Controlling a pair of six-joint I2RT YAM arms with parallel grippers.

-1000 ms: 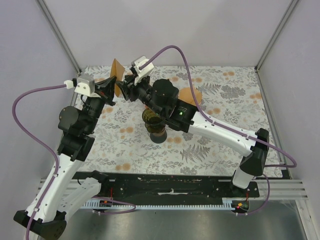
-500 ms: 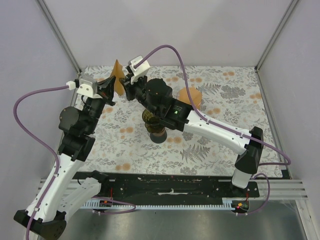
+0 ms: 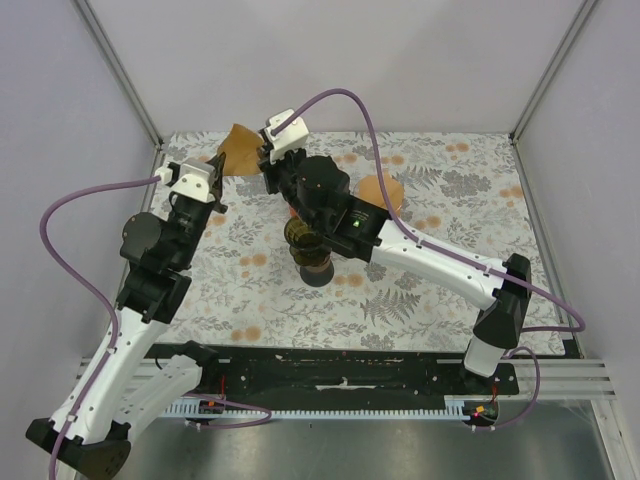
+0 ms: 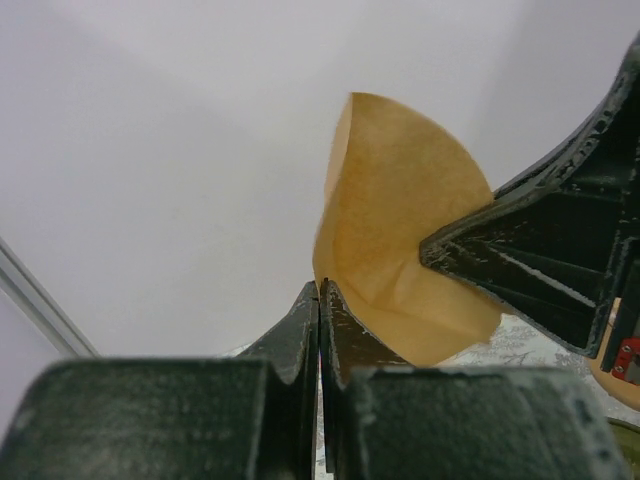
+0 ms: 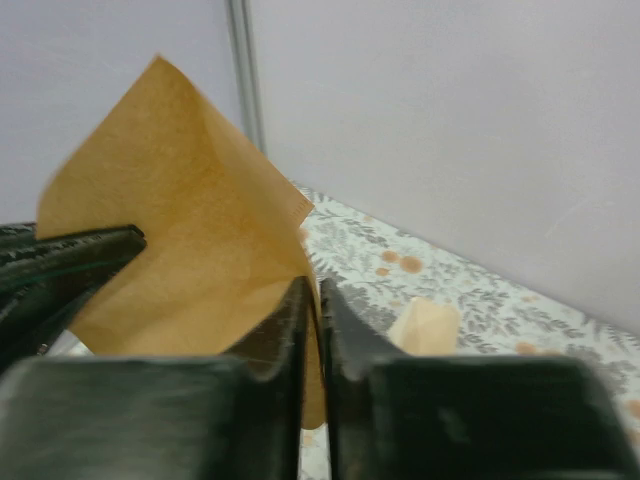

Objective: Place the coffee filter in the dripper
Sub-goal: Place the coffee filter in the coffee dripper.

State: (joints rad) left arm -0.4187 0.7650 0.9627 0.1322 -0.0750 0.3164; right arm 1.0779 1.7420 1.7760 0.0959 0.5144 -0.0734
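Closing onto the filter (image 3: 238, 146) is what the right gripper (image 5: 314, 292) has just done: a second ago its jaws were standing half spread beside the paper, and now they are pressed together on its edge. Over the same stretch the left arm is shifting a little to the right, and the paper, which was standing as a narrow upright wedge, is now showing broader from above.

Both grippers are now pinching the filter. The left gripper (image 4: 320, 292) is holding one lower edge between jaws shut tight, and in its wrist view the right gripper's dark fingers are biting the opposite side, creasing the paper slightly there. The filter is hanging in the air between the two, near the far left corner of the table (image 3: 450, 250) and touching nothing else.

This two-sided hold probably means the arms are getting ready to pull the folded walls apart so the cone opens. From these views I cannot tell whether the layers are separating yet or whether each gripper is gripping both together.

The dripper (image 3: 300, 236) is sitting near the table's middle, partly hidden under the right arm and well apart from the filter. A brown stack (image 3: 388, 188), likely spare filters, is lying beyond it. Opening and carrying the cone across are both still ahead.
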